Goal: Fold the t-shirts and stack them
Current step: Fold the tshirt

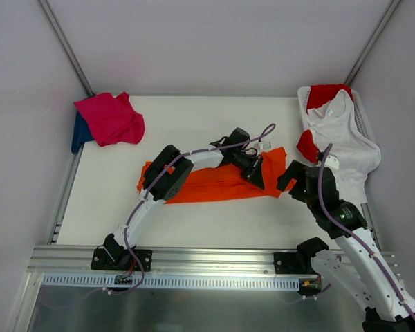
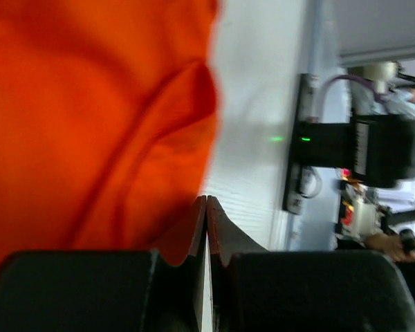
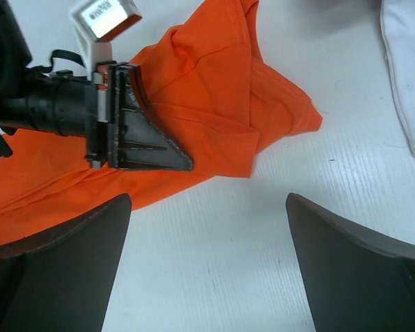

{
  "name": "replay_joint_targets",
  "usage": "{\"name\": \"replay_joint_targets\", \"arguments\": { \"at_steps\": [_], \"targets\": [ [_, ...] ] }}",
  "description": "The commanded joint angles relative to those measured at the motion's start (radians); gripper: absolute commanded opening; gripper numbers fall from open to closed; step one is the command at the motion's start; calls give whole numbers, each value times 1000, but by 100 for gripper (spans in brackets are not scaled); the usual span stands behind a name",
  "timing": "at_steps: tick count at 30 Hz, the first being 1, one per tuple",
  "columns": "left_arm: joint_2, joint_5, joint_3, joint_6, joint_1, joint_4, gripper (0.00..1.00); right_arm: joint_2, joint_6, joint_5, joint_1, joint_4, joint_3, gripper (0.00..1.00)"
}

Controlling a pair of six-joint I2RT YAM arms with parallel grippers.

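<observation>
One orange t-shirt (image 1: 214, 185): left hand (image 2: 206, 206) clamps edge, right hand (image 3: 209, 200) spread wide.

Hovering wide-spread dark right fingers (image 3: 55, 266) above white desk (image 3: 214, 270), facing black left fingers (image 3: 149, 142) resting closed on crumpled bright orange cloth t-shirt (image 3: 214, 83).

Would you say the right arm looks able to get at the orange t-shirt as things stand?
Probably yes: the right gripper hangs open beside the orange t-shirt, with bare table between; the left gripper, shut on its edge, stands aside.
</observation>
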State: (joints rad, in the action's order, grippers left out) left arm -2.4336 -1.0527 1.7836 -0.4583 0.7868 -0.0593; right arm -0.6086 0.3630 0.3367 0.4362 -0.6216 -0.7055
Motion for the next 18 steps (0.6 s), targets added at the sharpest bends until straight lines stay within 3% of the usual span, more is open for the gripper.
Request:
{"name": "replay_joint_targets", "arguments": {
  "at_steps": [1, 2, 7, 15, 18],
  "targets": [
    [-4, 254, 79, 119, 11, 171, 0, 9, 10, 24, 4, -15, -18, 99],
    [-5, 375, 98, 128, 14, 191, 0, 6, 8, 21, 4, -15, -20, 100],
    [-8, 649, 155, 142, 23, 285, 0, -11, 5, 12, 4, -7, -29, 99],
    [-31, 1211, 342, 216, 20, 507, 0, -28, -2, 15, 4, 0, -32, 100],
    [-41, 1319, 402, 275, 8, 553, 0, -42, -10, 18, 4, 2, -34, 99]
  ]
}}
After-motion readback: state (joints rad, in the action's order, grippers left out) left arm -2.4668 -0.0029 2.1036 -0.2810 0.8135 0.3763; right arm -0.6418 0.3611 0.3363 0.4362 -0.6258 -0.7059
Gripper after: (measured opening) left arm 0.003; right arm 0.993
